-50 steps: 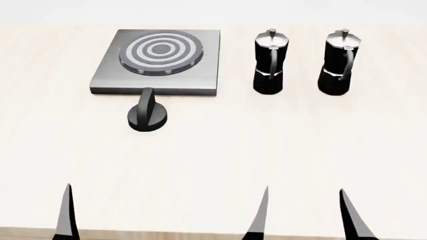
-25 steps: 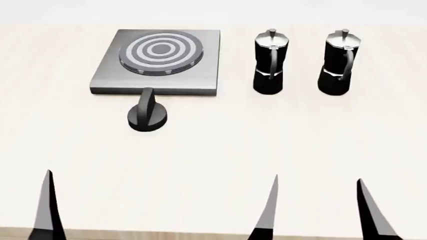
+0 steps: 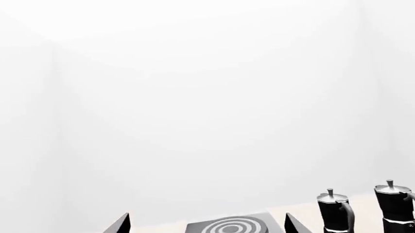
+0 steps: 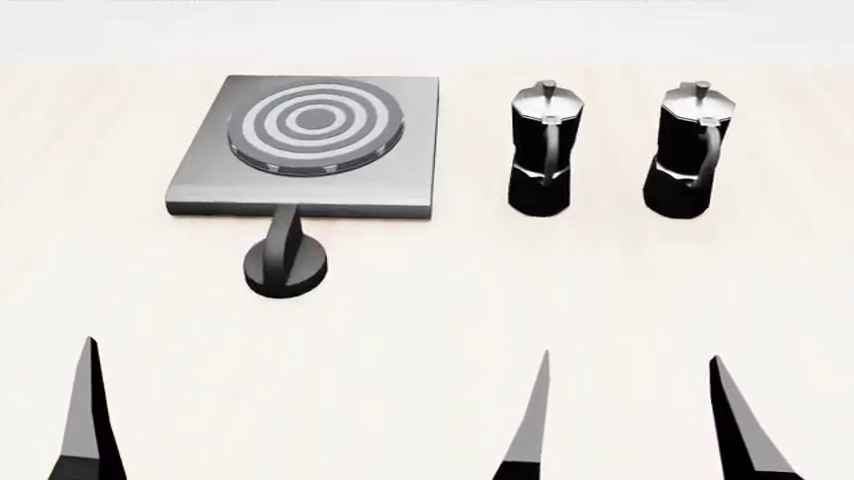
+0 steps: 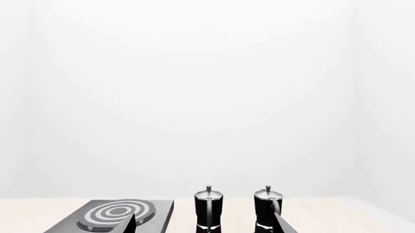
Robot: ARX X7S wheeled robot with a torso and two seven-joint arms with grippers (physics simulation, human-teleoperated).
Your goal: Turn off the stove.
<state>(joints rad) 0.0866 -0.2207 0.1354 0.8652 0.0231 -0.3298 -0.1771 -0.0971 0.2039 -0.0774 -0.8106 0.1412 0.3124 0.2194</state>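
The stove (image 4: 380,150) is a flat grey metal plate with a ringed round burner (image 4: 314,125), at the table's far left. Its black ridged knob (image 4: 284,265) stands just in front of the plate, handle pointing towards it. My right gripper (image 4: 634,430) is open and empty near the front edge, well short of the knob and to its right. Of my left gripper only one finger (image 4: 87,420) shows in the head view. The left wrist view shows the left gripper (image 3: 207,225) open, with the stove (image 3: 256,219) ahead. The right wrist view shows the right gripper (image 5: 205,225) open and the stove (image 5: 162,213) ahead.
Two black-and-silver moka pots (image 4: 545,150) (image 4: 694,150) stand upright to the right of the stove, side by side. They also show in the right wrist view (image 5: 209,206) (image 5: 267,206). The pale wooden table (image 4: 441,300) stretches between the knob and my grippers.
Both grippers have reached a little further over the table, the left finger shifting left. I have moved nearer the table, so the stove, knob and pots sit lower in the head view.
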